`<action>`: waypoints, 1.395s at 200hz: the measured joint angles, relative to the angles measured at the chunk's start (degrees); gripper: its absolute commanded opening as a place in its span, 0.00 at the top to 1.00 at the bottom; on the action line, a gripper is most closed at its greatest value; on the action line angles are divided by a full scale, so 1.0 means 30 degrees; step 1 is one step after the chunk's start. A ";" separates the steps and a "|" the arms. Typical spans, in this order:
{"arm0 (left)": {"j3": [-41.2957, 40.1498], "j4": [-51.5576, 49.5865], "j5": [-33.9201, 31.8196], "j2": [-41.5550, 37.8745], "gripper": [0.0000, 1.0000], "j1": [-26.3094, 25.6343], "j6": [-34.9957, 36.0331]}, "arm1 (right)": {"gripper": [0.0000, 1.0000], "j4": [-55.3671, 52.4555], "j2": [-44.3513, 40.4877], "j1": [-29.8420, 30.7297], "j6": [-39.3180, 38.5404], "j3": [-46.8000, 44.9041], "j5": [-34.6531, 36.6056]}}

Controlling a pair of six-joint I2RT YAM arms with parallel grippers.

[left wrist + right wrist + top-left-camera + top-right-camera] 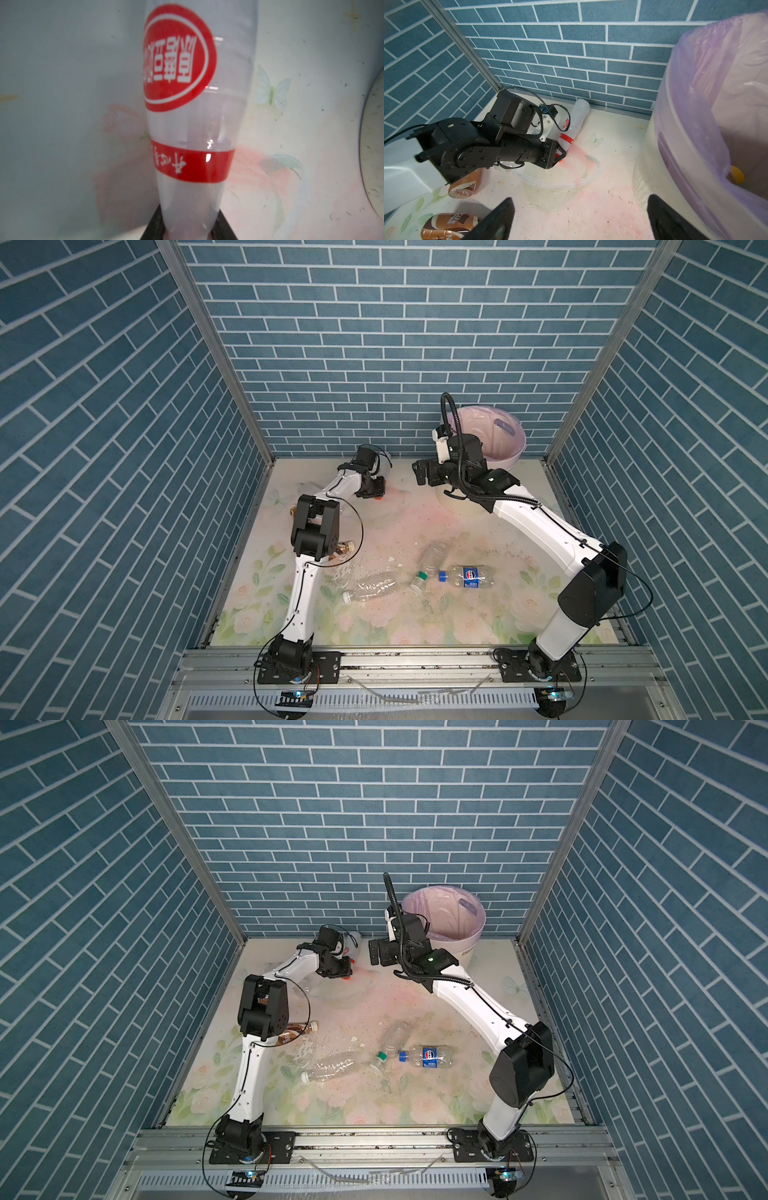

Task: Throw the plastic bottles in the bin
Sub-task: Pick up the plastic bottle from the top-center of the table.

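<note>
Spotter: Your left gripper (559, 154) is clamped on the narrow neck end of the red-labelled bottle (577, 118). That bottle is close to the back wall, left of the bin (675, 104), with its base towards the bricks.

Checker: You can't tell whether it is clear of the floral mat (415, 522). Your right gripper (579, 220) hangs just beside the bin, fingers spread wide with nothing between them.

Spotter: Mid-mat you have three bottles lying close together: the blue-labelled bottle (469, 574), the green-capped bottle (430, 562) and the white-capped bottle (372, 585).

Checker: A brown bottle (446, 226) lies by your left arm, with a second brown one (465, 187) near it. Inside the bin's lilac liner you can see an orange cap (735, 176).
</note>
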 measured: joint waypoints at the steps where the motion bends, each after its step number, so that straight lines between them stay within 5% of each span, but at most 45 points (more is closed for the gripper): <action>1: -0.0073 0.0022 0.0022 -0.0036 0.73 0.0000 0.0000 | 0.01 0.0000 -0.0015 -0.0007 0.0022 -0.0007 0.0000; 87: -1.1708 0.6186 0.2769 -0.9020 0.72 -0.0022 -0.1698 | 0.01 -0.0546 0.0299 -0.0313 0.1588 0.0328 -0.0583; 172: -1.5540 0.9602 0.3614 -1.5030 0.71 -0.1326 -0.2448 | 0.03 -0.0962 0.4619 -0.0605 0.3774 0.5435 -0.4029; 225: -1.6553 0.9814 0.3599 -1.6837 0.71 -0.2237 -0.2484 | 0.17 -0.1027 0.6951 -0.0619 0.4852 0.7898 -0.5544; 279: -1.6772 0.9792 0.3534 -1.7464 0.71 -0.2681 -0.2484 | 0.47 -0.1217 0.8233 -0.0627 0.5362 0.9857 -0.6470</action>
